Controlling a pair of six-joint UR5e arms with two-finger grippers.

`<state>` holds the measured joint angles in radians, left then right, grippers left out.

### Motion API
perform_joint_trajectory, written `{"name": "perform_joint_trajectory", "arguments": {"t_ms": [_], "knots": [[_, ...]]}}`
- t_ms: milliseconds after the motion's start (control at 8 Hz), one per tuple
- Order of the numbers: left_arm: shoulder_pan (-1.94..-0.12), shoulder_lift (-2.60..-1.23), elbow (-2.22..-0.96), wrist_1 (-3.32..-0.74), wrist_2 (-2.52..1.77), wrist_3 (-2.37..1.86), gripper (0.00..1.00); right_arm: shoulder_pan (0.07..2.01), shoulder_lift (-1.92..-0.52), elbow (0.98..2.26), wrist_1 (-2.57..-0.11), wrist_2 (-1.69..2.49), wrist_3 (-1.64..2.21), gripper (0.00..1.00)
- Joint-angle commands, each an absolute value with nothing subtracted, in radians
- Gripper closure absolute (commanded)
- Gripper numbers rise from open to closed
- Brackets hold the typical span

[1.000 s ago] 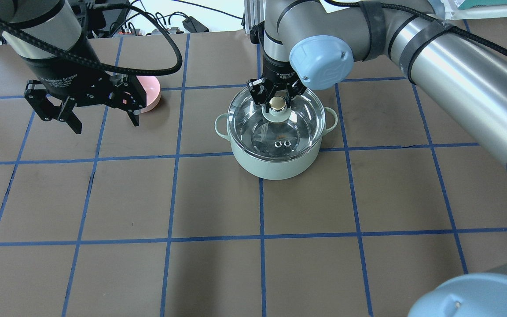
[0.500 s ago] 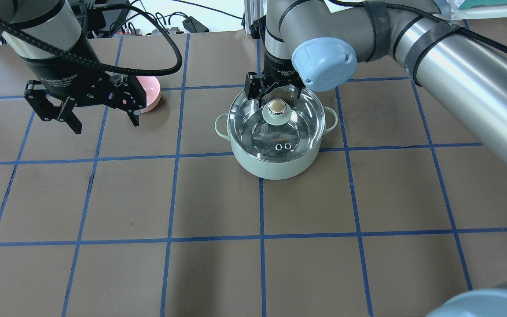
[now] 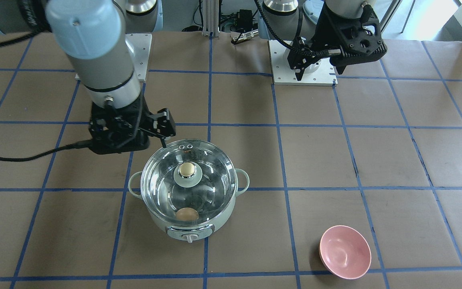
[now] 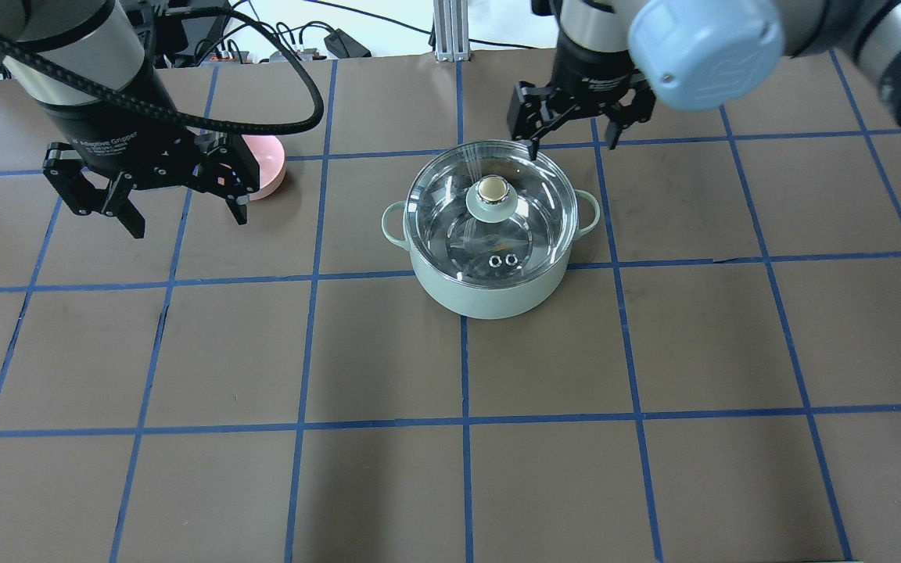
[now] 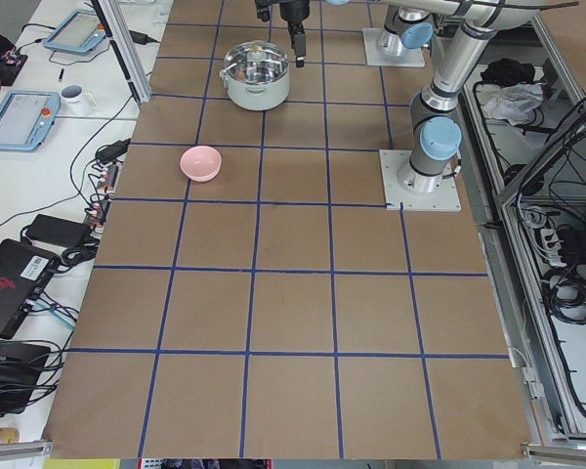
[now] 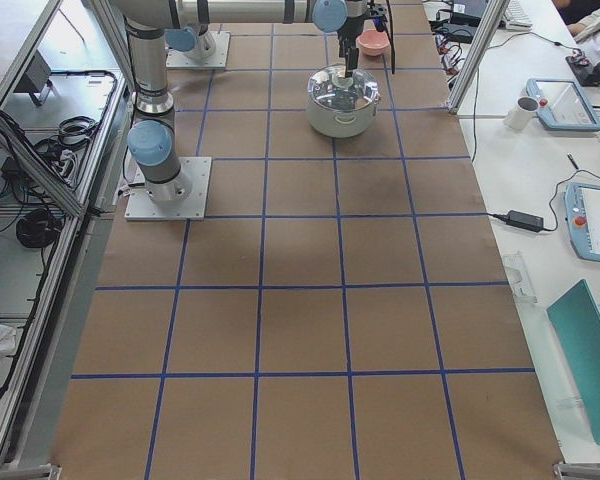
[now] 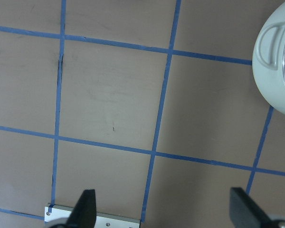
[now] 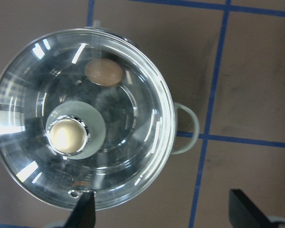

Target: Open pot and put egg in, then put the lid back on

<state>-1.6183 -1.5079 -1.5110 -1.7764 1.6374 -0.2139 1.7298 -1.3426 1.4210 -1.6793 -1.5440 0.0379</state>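
Note:
The pale mint-green pot (image 4: 489,293) stands mid-table with the clear glass lid (image 4: 450,211) seated on it, its gold knob (image 4: 492,188) free. The tan egg (image 3: 187,214) lies inside the pot near the control knob, seen through the glass, and it also shows in the right wrist view (image 8: 103,72). My right gripper (image 4: 576,133) is open and empty, raised above and just beyond the pot's far rim. My left gripper (image 4: 184,215) is open and empty, well to the left of the pot, which shows at the edge of the left wrist view (image 7: 275,66).
A pink bowl (image 4: 269,168) sits on the table behind my left gripper and shows in full in the front-facing view (image 3: 345,257). The table is brown with a blue tape grid. The arms' base plates (image 3: 303,64) are on the robot's side.
My right gripper has opened off the lid's gold knob, risen and moved back and to the right. The lid stays on the pot. The left arm has not moved.

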Motion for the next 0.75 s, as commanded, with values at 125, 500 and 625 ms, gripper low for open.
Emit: {"name": "perform_joint_trajectory", "arguments": {"t_ms": [125, 500, 625], "knots": [[-1.620, -1.508, -1.511, -1.776, 1.638, -0.215, 0.00, 1.551, -1.480, 1.420, -1.528, -1.578, -0.018, 0.00], [-1.620, -1.508, -1.511, -1.776, 1.638, -0.215, 0.00, 1.516, -1.500, 1.422, -1.496, -1.577, -0.023, 0.00], [-1.620, -1.508, -1.511, -1.776, 1.638, -0.215, 0.00, 1.516, -1.500, 1.422, -1.496, -1.575, -0.025, 0.00]]}}
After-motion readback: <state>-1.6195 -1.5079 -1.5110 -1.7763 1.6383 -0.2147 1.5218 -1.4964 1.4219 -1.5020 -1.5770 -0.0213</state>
